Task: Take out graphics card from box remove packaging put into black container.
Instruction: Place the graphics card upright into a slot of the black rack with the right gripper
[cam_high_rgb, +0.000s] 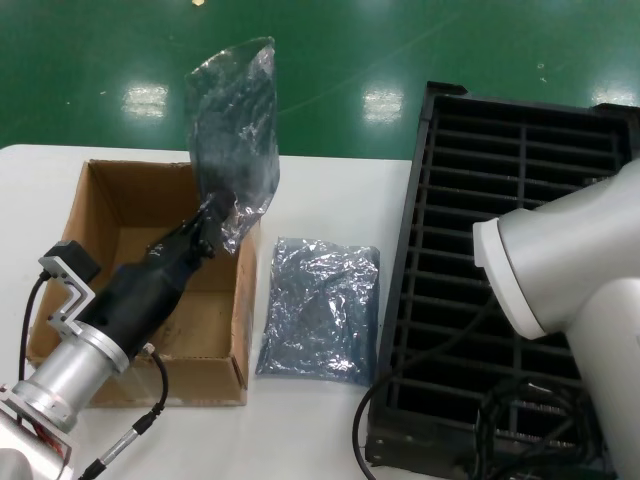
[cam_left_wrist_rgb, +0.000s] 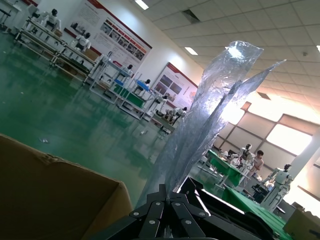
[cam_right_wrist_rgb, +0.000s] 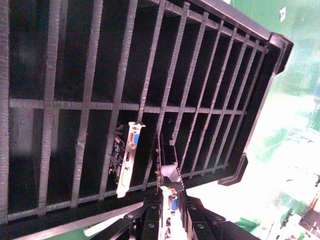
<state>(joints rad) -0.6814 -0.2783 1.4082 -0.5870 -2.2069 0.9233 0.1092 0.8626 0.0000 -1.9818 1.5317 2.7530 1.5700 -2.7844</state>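
My left gripper (cam_high_rgb: 212, 232) is shut on the lower end of a crinkled translucent packaging bag (cam_high_rgb: 235, 130) that stands upright over the brown box (cam_high_rgb: 105, 215) and looks empty. The left wrist view has the same bag (cam_left_wrist_rgb: 210, 110) rising from my left gripper (cam_left_wrist_rgb: 167, 192). My right gripper (cam_right_wrist_rgb: 172, 201) is shut on the silver bracket end of a graphics card (cam_right_wrist_rgb: 169, 172), held over the slotted rows of the black container (cam_right_wrist_rgb: 90, 105). A second card (cam_right_wrist_rgb: 127, 160) stands in a neighbouring slot. In the head view the right gripper is hidden behind its own arm (cam_high_rgb: 565, 260).
A second grey-blue bag (cam_high_rgb: 320, 310) lies flat on the white table (cam_high_rgb: 330, 430) between the box and the black container (cam_high_rgb: 500, 200). Cables (cam_high_rgb: 520, 420) hang over the container's near end. Green floor lies beyond the table's far edge.
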